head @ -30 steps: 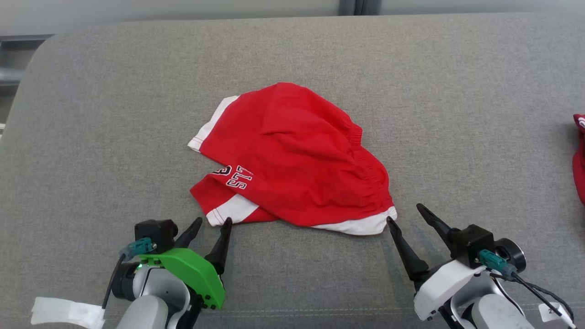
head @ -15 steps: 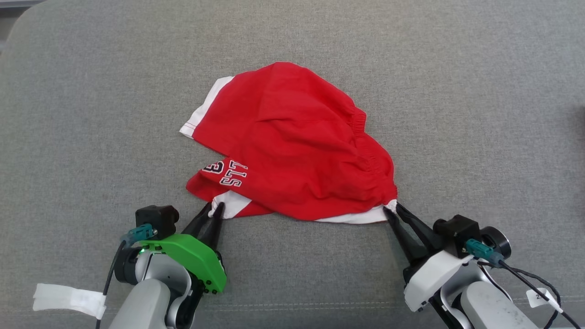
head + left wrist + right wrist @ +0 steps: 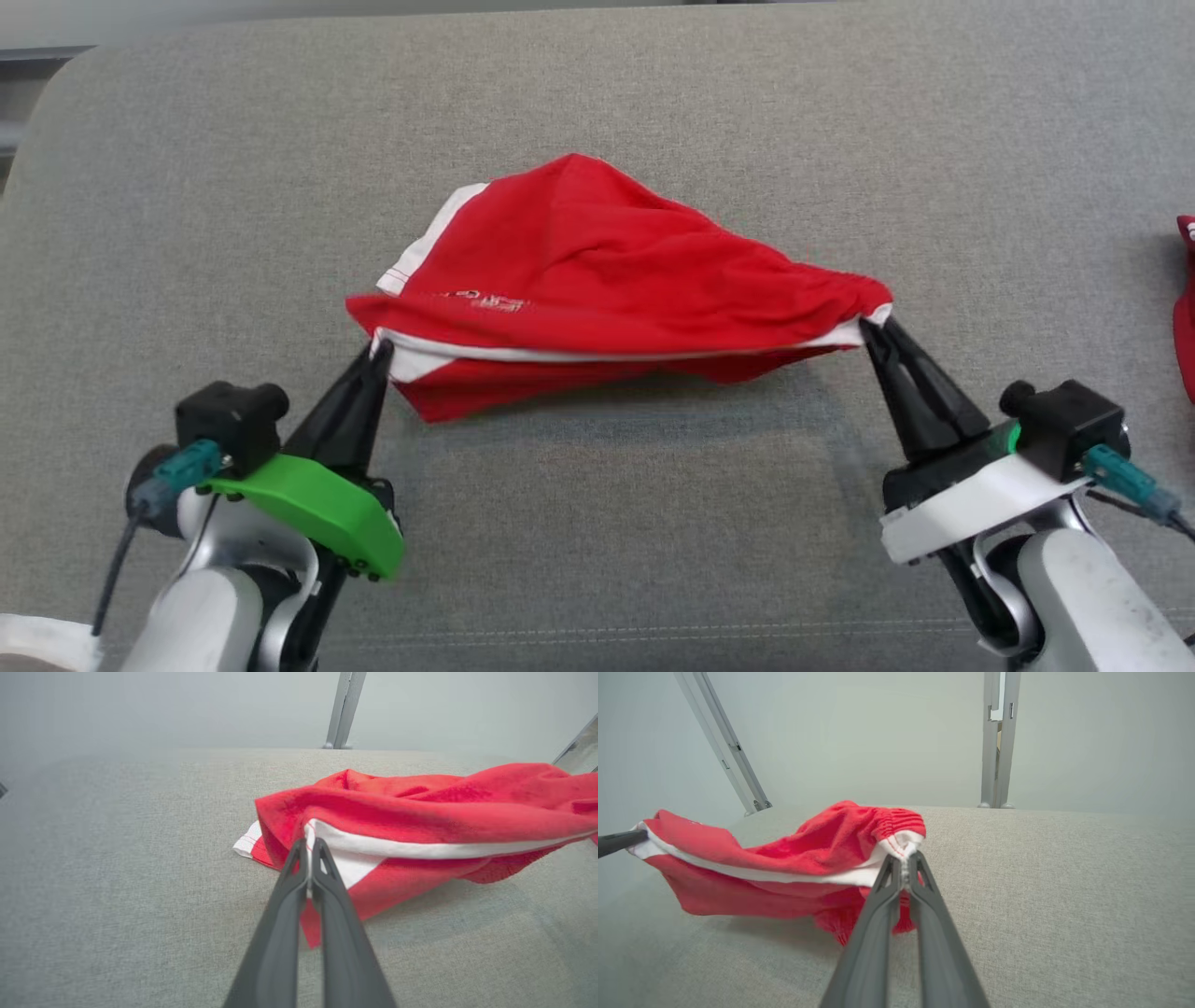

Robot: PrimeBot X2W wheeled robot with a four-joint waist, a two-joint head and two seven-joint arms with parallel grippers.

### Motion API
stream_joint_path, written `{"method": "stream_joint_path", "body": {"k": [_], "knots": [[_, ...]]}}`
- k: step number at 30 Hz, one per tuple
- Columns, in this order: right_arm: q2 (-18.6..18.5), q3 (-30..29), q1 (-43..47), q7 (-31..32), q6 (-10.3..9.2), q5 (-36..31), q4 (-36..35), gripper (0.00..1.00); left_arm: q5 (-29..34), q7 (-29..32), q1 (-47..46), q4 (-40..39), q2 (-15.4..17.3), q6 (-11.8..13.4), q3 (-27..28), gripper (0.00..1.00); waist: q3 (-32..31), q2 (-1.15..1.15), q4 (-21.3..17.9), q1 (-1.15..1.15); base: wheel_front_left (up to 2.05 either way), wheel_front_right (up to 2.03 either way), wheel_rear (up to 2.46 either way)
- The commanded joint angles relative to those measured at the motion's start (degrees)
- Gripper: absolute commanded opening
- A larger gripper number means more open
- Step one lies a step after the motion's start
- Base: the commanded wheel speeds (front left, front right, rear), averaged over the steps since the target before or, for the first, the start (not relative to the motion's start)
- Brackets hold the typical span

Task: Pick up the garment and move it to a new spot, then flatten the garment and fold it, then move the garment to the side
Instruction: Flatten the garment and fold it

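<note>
Pinching a white-edged corner apiece, your left gripper (image 3: 378, 353) and right gripper (image 3: 875, 325) hold the red shorts (image 3: 607, 271) stretched above the grey cushion (image 3: 597, 523). Light, limp cloth: best held at its edges.

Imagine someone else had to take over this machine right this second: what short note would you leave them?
Left gripper: shut on the white-trimmed hem corner of the red shorts.
Right gripper: shut on the other near corner, by the elastic waistband.
Shorts: near edge stretched between the two grippers and raised above the grey cushion; the far part looks to rest on it, crumpled.
Done: both corners gripped, lift begun.
Left: carry to a new spot, flatten, fold, move aside.
Note: a second red item lies at the right edge of the head view.
</note>
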Motion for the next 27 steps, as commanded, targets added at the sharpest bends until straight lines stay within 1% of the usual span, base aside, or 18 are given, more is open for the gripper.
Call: {"method": "stream_joint_path", "body": {"k": [1, 5, 9, 15, 21, 24, 27], "knots": [[-0.3, -1.1, -0.8, 0.4, -0.08, 0.7, -1.5, 0.0, 0.1, 1.0, -0.1, -3.0, 1.1, 0.5, 0.7, 0.0, -0.4, 0.0, 0.1, 0.0, 0.0, 0.0, 0.0], [-1.1, -3.6, -3.7, 1.7, -0.08, 2.1, -5.2, 0.0, 1.3, 4.2, -2.9, -11.1, 4.0, 1.2, 2.1, 0.0, -1.2, 0.0, -0.1, 0.0, 0.0, 0.0, 0.0], [-1.7, -5.4, -7.5, 2.9, -0.08, 2.9, -8.6, 0.0, 2.3, 6.3, -6.9, -16.1, 5.8, 1.8, 3.5, 0.0, -2.1, 0.0, -0.7, 0.0, 0.0, 0.0, 0.0], [-1.6, -7.3, -13.0, 5.8, -0.08, 2.5, -15.2, 0.0, 3.2, 8.1, -14.0, -20.8, 6.7, 1.7, 4.3, 0.0, -2.8, 0.0, -2.0, 0.0, 0.0, 0.0, 0.0], [-2.2, -9.3, -16.1, 9.4, -0.08, 1.7, -21.8, 0.0, 5.2, 9.5, -20.0, -24.8, 7.3, 2.4, 4.9, 0.0, -3.2, 0.0, -3.1, 0.0, 0.0, 0.0, 0.0], [-2.2, -10.2, -16.3, 11.3, -0.07, 2.4, -23.4, 0.0, 5.6, 10.8, -21.7, -26.3, 7.2, 2.8, 4.4, 0.0, -3.1, 0.0, -3.4, 0.0, 0.0, 0.0, 0.0], [-2.0, -10.4, -16.1, 12.4, -0.07, 3.0, -23.1, 0.0, 5.3, 11.5, -22.4, -26.5, 6.8, 2.6, 3.7, 0.0, -2.9, 0.0, -3.6, 0.0, 0.0, 0.0, 0.0]]}}
